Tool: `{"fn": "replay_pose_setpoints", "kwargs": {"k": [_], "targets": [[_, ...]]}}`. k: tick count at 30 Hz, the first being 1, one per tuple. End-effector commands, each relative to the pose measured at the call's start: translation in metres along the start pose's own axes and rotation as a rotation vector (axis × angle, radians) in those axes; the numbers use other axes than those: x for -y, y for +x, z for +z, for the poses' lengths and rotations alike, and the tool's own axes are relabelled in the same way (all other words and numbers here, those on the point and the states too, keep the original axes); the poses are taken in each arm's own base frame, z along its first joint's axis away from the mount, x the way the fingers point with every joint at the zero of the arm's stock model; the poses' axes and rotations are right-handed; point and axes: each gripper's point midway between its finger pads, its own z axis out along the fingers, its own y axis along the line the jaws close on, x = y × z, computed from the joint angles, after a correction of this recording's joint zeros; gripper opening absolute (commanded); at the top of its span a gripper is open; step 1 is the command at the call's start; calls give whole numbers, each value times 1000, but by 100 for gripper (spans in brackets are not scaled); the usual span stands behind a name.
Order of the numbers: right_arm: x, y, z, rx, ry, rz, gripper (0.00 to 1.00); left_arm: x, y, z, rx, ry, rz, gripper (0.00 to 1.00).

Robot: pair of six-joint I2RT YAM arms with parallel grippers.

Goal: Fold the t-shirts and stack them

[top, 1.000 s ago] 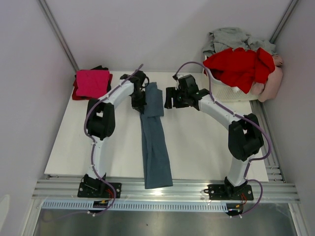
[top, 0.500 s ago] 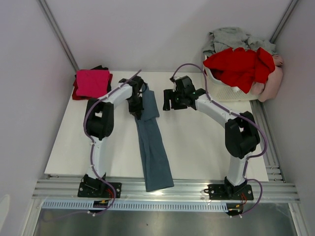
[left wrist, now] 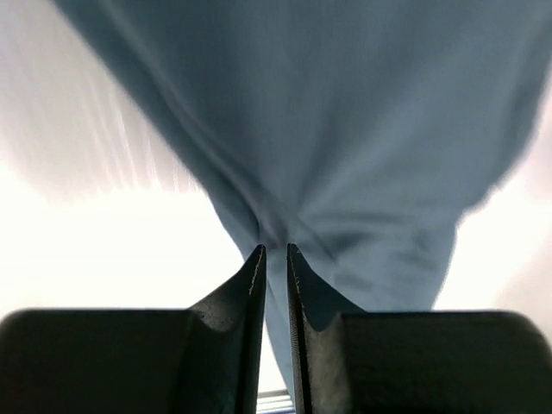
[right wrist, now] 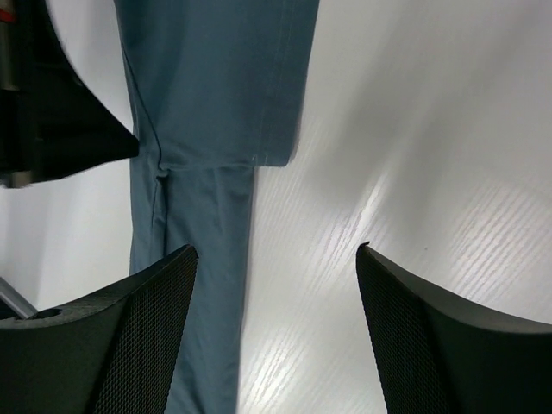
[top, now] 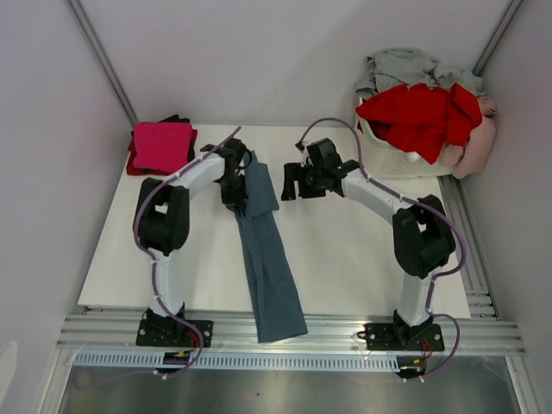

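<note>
Left gripper (left wrist: 274,248) farther left now — blue-grey t-shirt (top: 269,267) in tow

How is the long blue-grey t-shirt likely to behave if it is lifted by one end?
Probably floppy: the blue-grey t-shirt lies limp, its creases gathering at the left gripper. It would likely drape and drag, since its near end overhangs the table.
</note>
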Motion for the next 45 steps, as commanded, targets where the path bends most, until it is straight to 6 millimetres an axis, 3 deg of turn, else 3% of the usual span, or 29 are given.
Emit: {"fn": "replay_pose_setpoints", "kwargs": {"k": [1,4,9,12,18,19,20,22,25,33,40,45], "targets": [[-14,2,3,4,-79,1,79,18,-15,-56,159,114,4,19],[-15,9,8,-19,-102,5,77,17,-16,-78,227,125,9,20],[-24,18,8,-54,-167,1,61,11,-3,-90,274,144,-24,20],[-29,26,7,-71,-187,2,51,16,21,-81,246,214,-36,21],[-35,44,14,-122,-237,28,11,26,73,-40,96,283,-18,20],[-38,48,15,-135,-256,30,3,30,88,-33,42,323,-12,20],[-41,52,19,-150,-266,31,0,38,88,-31,43,367,-6,20],[-48,58,22,-173,-296,28,0,46,106,-25,-13,424,0,16],[-57,70,25,-209,-339,30,0,57,115,-21,-27,466,32,2],[-65,114,36,-325,-391,80,0,62,135,-20,-53,552,12,1],[-63,144,44,-385,-377,99,0,40,145,2,-86,432,-43,1],[-58,154,49,-397,-355,114,0,16,154,15,-127,290,-80,1]]}}
